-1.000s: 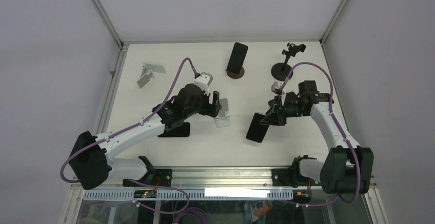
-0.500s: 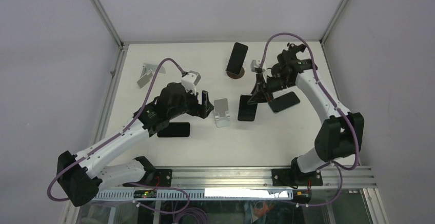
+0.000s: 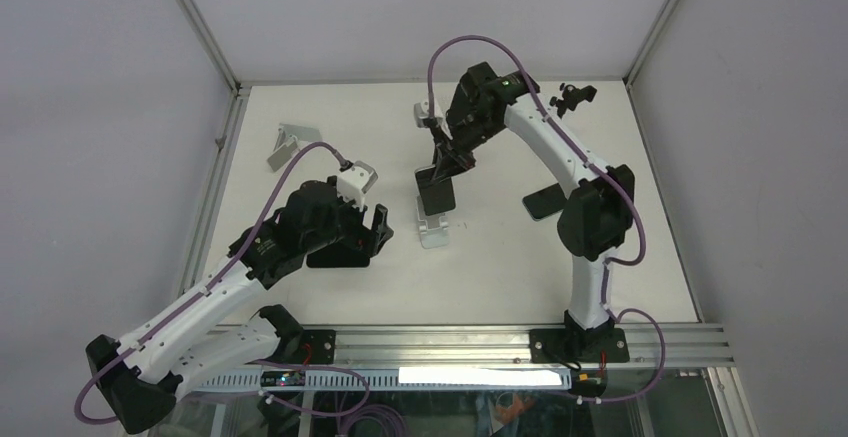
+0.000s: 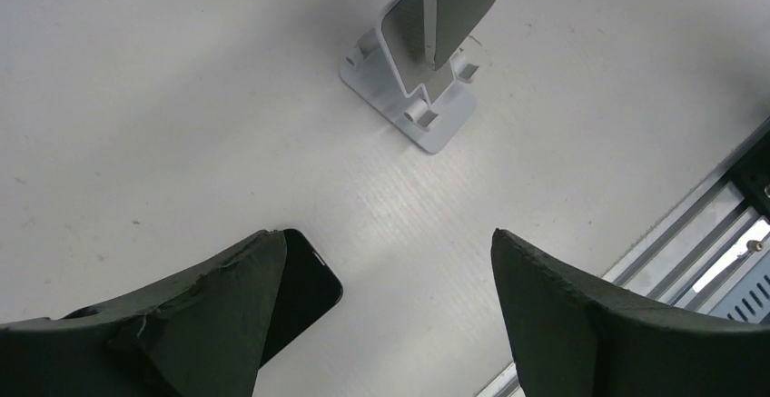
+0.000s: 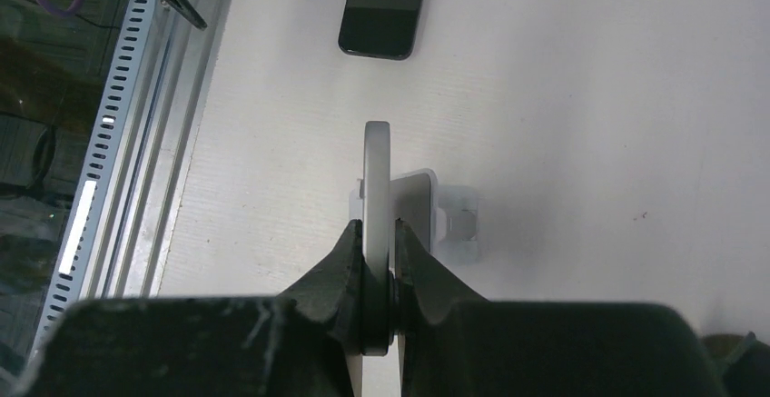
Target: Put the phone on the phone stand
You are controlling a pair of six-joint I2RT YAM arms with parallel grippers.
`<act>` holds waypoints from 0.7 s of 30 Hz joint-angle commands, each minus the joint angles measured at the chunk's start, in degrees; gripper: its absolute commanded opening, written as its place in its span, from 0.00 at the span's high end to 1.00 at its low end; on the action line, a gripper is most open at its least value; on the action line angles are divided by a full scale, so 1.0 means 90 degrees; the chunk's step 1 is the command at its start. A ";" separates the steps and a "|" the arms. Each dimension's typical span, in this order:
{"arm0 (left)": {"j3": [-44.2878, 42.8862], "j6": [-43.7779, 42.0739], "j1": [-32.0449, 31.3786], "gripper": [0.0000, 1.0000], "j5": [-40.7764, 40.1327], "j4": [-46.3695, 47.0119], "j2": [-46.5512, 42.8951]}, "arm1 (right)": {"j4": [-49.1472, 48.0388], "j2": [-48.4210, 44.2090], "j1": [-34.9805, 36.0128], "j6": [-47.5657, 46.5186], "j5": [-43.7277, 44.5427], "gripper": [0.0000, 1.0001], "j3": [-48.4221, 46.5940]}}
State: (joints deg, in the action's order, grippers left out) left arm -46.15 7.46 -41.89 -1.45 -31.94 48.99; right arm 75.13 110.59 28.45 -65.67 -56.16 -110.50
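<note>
My right gripper [image 3: 446, 162] is shut on a dark phone [image 3: 437, 197] and holds it upright, just above the small white phone stand [image 3: 433, 231] at the table's middle. In the right wrist view the phone [image 5: 377, 174] is edge-on between my fingertips [image 5: 350, 243], with the stand [image 5: 447, 213] right behind it. I cannot tell whether the phone touches the stand. My left gripper [image 3: 378, 233] is open and empty, left of the stand. In the left wrist view the stand [image 4: 410, 99] and the phone's lower end [image 4: 463, 2] lie ahead of the open left gripper [image 4: 386, 244].
A black phone [image 3: 340, 255] lies flat under my left wrist; it also shows in the left wrist view [image 4: 304, 292]. Another phone [image 3: 545, 200] lies at the right. A silver folding stand [image 3: 284, 144] is at the back left, a black clamp stand [image 3: 566, 97] at the back right.
My right arm has swung left with the phone, from the right side to above the white stand. My left arm has drawn back from the stand toward the near left.
</note>
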 commanded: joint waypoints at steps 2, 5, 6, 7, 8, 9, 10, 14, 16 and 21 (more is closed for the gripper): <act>0.0177 -0.0555 0.0045 0.14 0.0025 0.0101 -0.0238 | 0.0548 0.0433 0.0296 -0.0239 -0.0079 1.00 -0.0803; 0.0174 -0.0621 0.0048 0.14 -0.0027 0.0104 -0.0193 | 0.0524 0.0525 0.0335 -0.0242 -0.0155 1.00 -0.0837; 0.0173 -0.0631 0.0045 0.14 -0.0033 0.0105 -0.0185 | 0.0524 0.0541 0.0338 -0.0242 -0.0185 1.00 -0.0830; 0.0168 -0.0634 0.0050 0.14 -0.0024 0.0102 -0.0174 | 0.0520 0.0565 0.0336 -0.0242 -0.0206 1.00 -0.0828; 0.0172 -0.0641 0.0047 0.14 -0.0009 0.0097 -0.0166 | 0.0519 0.0578 0.0335 -0.0247 -0.0243 1.00 -0.0821; 0.0168 -0.0643 0.0046 0.14 -0.0005 0.0105 -0.0164 | 0.0519 0.0597 0.0335 -0.0259 -0.0272 1.00 -0.0816; 0.0172 -0.0644 0.0045 0.14 -0.0001 0.0099 -0.0166 | 0.0519 0.0618 0.0337 -0.0270 -0.0306 1.00 -0.0809; 0.0175 -0.0654 0.0045 0.14 0.0010 0.0100 -0.0174 | 0.0437 0.0690 0.0336 -0.0184 -0.0420 1.00 -0.0839; 0.0179 -0.0654 0.0045 0.14 0.0031 0.0097 -0.0170 | 0.0312 0.0692 0.0336 -0.0064 -0.0489 1.00 -0.0815; 0.0167 -0.0673 0.0045 0.14 0.0072 0.0096 -0.0141 | -0.0074 0.0648 0.0336 0.0195 -0.0542 1.00 -0.0618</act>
State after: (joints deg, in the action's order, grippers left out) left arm -44.47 3.33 -41.89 -1.41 -31.99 47.62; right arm 78.06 117.01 31.48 -66.15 -57.04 -114.98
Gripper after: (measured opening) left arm 0.859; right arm 0.134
